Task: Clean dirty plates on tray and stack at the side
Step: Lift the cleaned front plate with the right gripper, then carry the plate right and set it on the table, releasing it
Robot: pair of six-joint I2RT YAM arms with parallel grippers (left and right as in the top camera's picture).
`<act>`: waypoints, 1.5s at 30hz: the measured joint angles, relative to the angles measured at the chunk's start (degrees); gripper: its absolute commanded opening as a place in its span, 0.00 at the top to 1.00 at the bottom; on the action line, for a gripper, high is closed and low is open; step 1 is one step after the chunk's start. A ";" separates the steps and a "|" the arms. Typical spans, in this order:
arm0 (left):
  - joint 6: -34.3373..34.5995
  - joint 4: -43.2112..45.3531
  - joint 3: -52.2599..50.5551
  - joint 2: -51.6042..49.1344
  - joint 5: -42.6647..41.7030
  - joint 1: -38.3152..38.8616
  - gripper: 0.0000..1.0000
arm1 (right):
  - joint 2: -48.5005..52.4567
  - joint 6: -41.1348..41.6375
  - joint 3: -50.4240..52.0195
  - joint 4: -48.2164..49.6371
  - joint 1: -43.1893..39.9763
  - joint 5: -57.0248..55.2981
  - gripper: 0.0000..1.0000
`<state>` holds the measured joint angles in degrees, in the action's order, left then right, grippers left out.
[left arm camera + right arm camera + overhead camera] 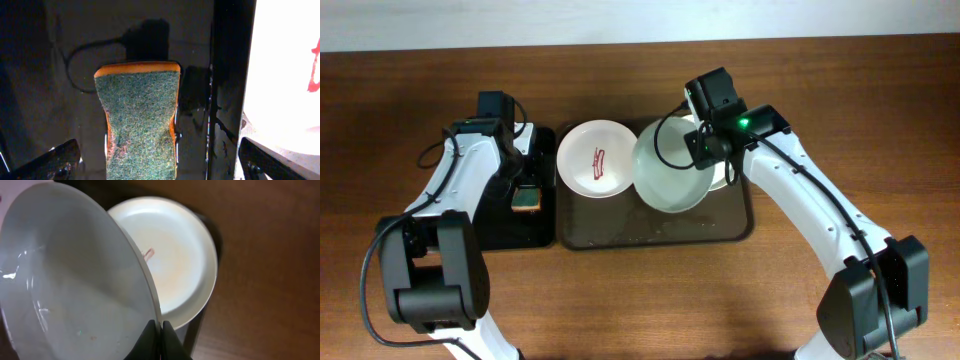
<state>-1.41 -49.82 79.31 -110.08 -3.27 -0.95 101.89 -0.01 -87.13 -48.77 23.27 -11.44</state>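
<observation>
From above, the tilted plate [667,168] is covering most of a second plate [175,255] and the right part of the tray [740,228]. Only a thin edge of that second plate is showing beside the right arm [800,195].

In the right wrist view the tilted plate is running off the left and lower edges. The right pincer [161,330], pinching its rim, is being cut off at the bottom.

In the overhead view the left arm [470,160] is hiding the left pincer [160,170] and overlapping the sponge [527,198].

In the left wrist view only the tips of the fingers [50,161] are peeking in at the lower corners. The sponge's near end is running out of frame. The smeared plate [285,75] is glaring white and being clipped at the right edge, so its red mark is showing only in part.
</observation>
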 measured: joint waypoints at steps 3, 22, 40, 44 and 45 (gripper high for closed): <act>0.07 -0.13 0.00 0.00 0.00 0.00 0.01 | 0.00 -0.02 0.00 1.46 0.00 -1.84 0.96; 0.17 -0.13 0.00 0.00 0.00 0.00 0.01 | 0.00 -18.27 0.00 4.33 10.45 -25.09 0.96; 0.17 -0.15 0.00 0.00 0.00 0.00 0.01 | 0.00 -5.22 0.00 4.87 4.28 -29.22 0.96; 0.17 -0.31 0.00 0.00 0.00 0.00 0.01 | 0.00 4.85 -0.13 0.92 -4.59 -25.81 0.96; 0.17 -0.31 0.00 0.00 0.00 0.00 0.01 | 0.00 6.54 -0.17 0.26 -7.52 -23.39 0.96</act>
<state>-1.23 -50.13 79.31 -110.08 -3.27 -0.95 101.89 6.52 -87.31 -48.51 15.75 -34.83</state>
